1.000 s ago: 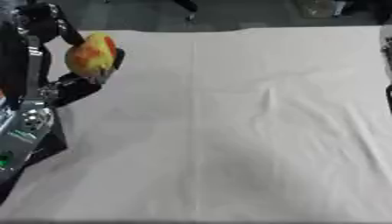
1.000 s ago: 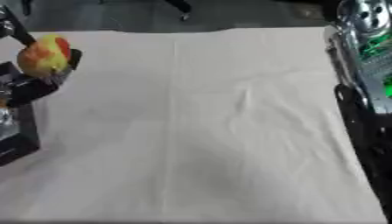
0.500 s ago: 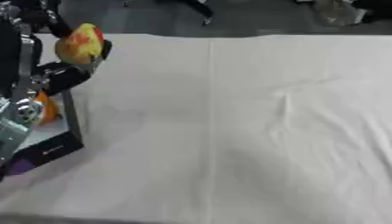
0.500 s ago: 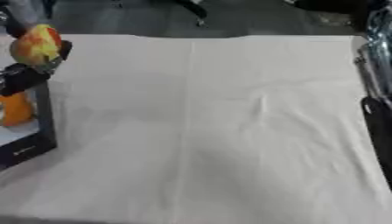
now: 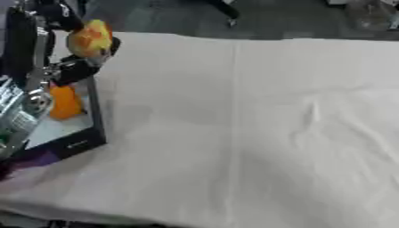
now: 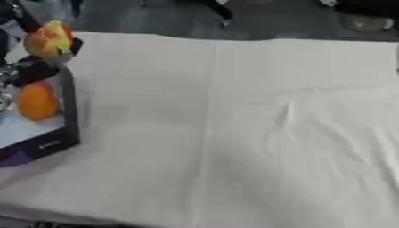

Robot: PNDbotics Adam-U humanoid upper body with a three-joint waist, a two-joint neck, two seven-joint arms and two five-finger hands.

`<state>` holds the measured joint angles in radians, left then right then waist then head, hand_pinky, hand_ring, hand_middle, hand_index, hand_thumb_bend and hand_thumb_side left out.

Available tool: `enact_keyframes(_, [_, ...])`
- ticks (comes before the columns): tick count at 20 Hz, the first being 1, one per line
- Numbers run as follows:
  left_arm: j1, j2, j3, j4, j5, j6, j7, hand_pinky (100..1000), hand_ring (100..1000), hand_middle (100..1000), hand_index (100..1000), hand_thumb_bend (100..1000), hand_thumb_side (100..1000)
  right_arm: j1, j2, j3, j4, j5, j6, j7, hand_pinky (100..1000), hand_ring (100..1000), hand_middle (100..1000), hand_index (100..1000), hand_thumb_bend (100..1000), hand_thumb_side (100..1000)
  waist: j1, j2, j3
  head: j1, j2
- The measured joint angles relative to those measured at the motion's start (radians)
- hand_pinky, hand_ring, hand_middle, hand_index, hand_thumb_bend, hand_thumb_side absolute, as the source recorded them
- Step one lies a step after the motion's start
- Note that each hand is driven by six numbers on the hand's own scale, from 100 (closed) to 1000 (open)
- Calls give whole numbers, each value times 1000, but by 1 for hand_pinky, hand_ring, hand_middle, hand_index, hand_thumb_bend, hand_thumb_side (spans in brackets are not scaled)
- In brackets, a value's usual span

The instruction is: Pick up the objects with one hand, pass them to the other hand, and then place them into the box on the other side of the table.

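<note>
My left hand (image 5: 71,67) is at the far left, its fingers curled round a yellow-and-red fruit (image 5: 90,37) held above the box's right wall. The box (image 5: 86,143) has dark walls and a pale floor and stands at the table's left edge. An orange object (image 6: 37,101) lies inside it. My left arm (image 5: 19,111) covers part of the box in the left eye view. My right hand shows in neither view.
A white cloth (image 5: 257,133) with a few creases covers the table. A dark floor lies beyond the far edge, with a clear container (image 6: 364,21) at the upper right.
The camera has swung left, bringing the box and the orange object inside it into view. My left hand still holds the fruit, which now hangs over the box's right wall.
</note>
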<state>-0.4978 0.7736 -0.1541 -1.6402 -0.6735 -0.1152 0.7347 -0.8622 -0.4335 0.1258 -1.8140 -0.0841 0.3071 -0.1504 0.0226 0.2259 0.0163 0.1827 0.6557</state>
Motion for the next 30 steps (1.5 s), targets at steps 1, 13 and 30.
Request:
enact_keyframes(1, [4, 1, 4, 5, -2, 5, 2, 359, 283, 279, 330, 580, 100, 0, -1, -1, -1, 0, 0, -1, 749, 726, 767, 782, 668, 100, 0, 0, 1, 5, 0])
enact_keyframes(13, [114, 32, 62, 39, -45, 58, 30, 424, 340, 343, 424, 668, 100, 0, -11, -13, -10, 0, 1, -18, 749, 724, 767, 781, 671, 100, -3, 0, 6, 15, -9])
enact_keyframes(30, [180, 62, 118, 104, -133, 200, -48, 595, 475, 472, 584, 758, 100, 1, -18, -13, -11, 0, 4, -23, 748, 721, 766, 779, 675, 100, -6, 0, 4, -8, -17])
